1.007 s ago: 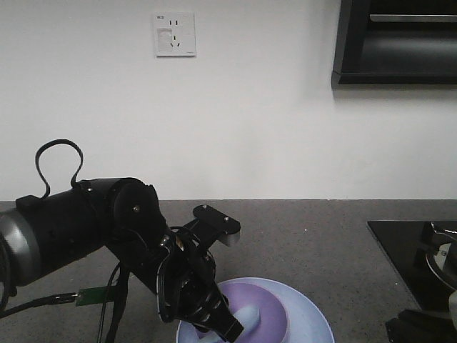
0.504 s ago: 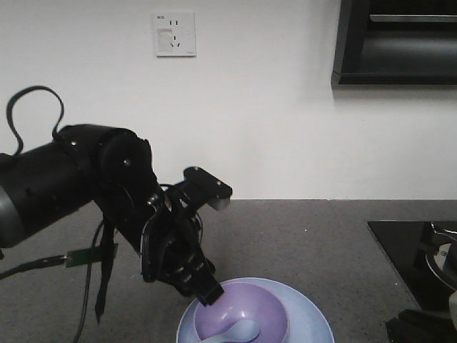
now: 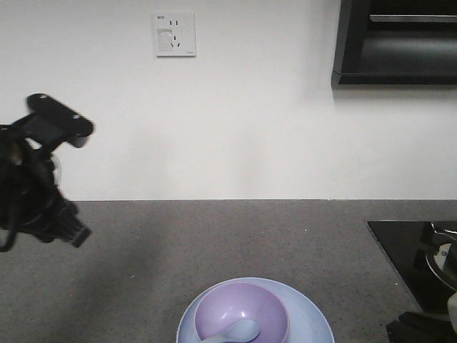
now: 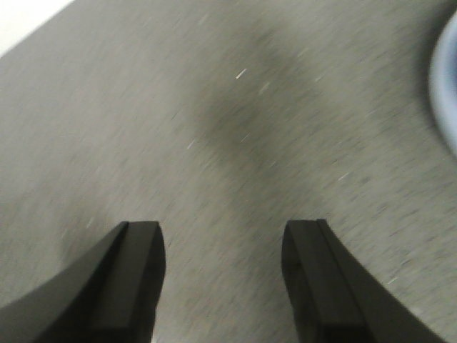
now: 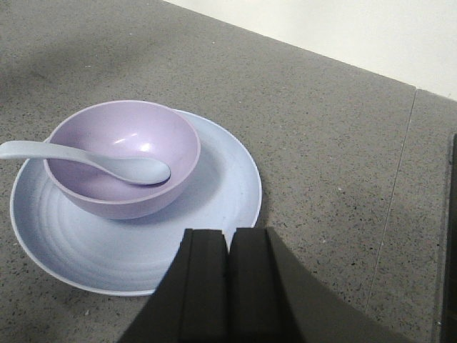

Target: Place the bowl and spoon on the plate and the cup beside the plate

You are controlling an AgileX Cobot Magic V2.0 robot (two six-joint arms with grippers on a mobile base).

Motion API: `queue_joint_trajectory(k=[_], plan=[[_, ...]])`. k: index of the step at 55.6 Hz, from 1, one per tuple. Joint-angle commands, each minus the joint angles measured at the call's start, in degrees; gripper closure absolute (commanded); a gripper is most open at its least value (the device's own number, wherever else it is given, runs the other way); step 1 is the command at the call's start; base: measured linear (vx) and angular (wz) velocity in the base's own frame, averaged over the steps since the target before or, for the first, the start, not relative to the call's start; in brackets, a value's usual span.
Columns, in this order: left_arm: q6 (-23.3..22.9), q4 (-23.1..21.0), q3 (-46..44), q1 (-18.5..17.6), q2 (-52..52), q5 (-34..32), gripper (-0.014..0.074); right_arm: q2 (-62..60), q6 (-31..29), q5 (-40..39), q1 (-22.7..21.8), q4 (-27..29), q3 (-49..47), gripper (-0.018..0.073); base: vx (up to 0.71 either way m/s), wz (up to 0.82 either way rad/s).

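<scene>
The lavender bowl sits on the light blue plate. The pale spoon lies in the bowl, scoop inside and handle out over the left rim. The front view shows the same bowl, plate and spoon at the bottom edge. My left gripper is open over bare grey counter, with the plate's rim at its far right. My left arm is raised at the far left. My right gripper is shut and empty, raised well to the right of the plate. The cup is out of view.
A glossy black panel is set into the counter at the right, with a round object on it. A dark cabinet hangs at the upper right and a wall socket is on the white wall. A counter seam runs right of the plate.
My left arm has lifted off the bowl and swung up and far left, leaving the spoon lying in the bowl. The right gripper shows no movement.
</scene>
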Motion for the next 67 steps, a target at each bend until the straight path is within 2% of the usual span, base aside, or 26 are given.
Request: queue_joint_trajectory(k=[1, 7, 13, 38, 49, 67], plan=[[-0.52, 3.01, 3.42, 4.81, -5.74, -0.16, 0.01, -0.39, -0.66, -3.9, -0.3, -0.25, -1.72, 0.056, 0.0, 0.0], [-0.52, 5.45, 8.31, 10.04, -9.07, -0.28, 0.01, -0.39, -0.66, -3.96, -0.3, -0.25, -1.72, 0.056, 0.0, 0.0], [-0.52, 5.38, 11.89, 13.9, -10.83, -1.15, 0.01, -0.39, -0.66, -4.08, -0.3, -0.25, -1.72, 0.056, 0.0, 0.0], [-1.18, 5.31, 19.26, 21.98, -10.0, -8.41, 0.01, -0.39, -0.66, -4.25, -0.3, -0.25, -1.72, 0.056, 0.0, 0.0], [-0.29, 5.42, 19.26, 23.85, -7.68, -10.54, 0.0125, -0.39, -0.66, -4.32, -0.3, -0.25, -1.72, 0.056, 0.0, 0.0], [0.33, 5.21, 19.26, 23.91, -0.69, -13.37, 0.0164, -0.39, -0.66, -4.26, -0.3, -0.25, -1.72, 0.056, 0.0, 0.0]])
